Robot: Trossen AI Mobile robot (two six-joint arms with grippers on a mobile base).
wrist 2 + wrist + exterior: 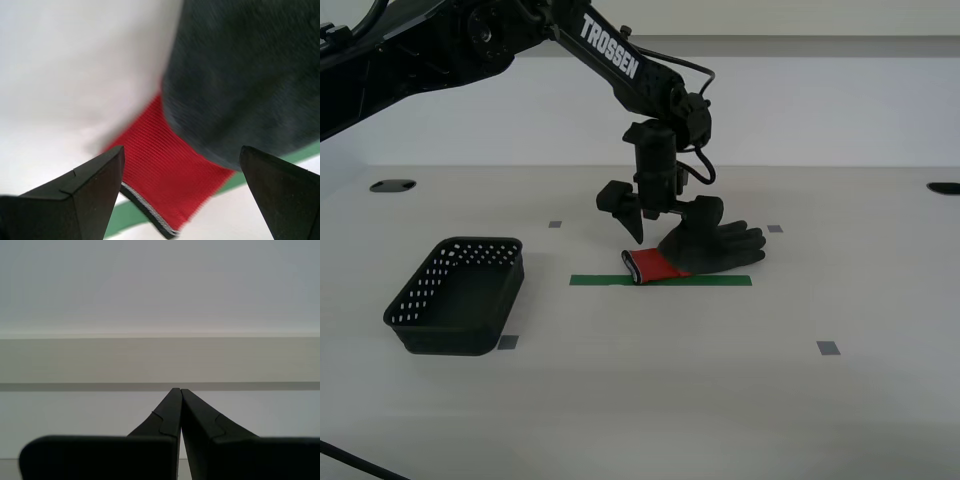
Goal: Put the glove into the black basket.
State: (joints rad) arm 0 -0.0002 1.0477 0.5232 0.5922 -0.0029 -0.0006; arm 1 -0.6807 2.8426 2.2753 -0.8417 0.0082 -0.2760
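The glove (705, 250) lies on the white table across a green tape strip (600, 281), its dark grey fingers toward the exterior view's right and its red cuff toward the left. My second gripper (665, 222) hangs open just above the cuff, one finger on each side. In the second wrist view the red cuff and grey palm of the glove (170, 175) fill the gap between the open fingertips (95, 195). The black basket (460, 295) stands empty at the exterior view's left. My first gripper (179, 400) is shut and empty, facing a wall.
Small grey tape squares (828, 348) mark the table. Dark round holes (392, 185) sit at the table's far corners. A black cable (350, 460) crosses the near left corner.
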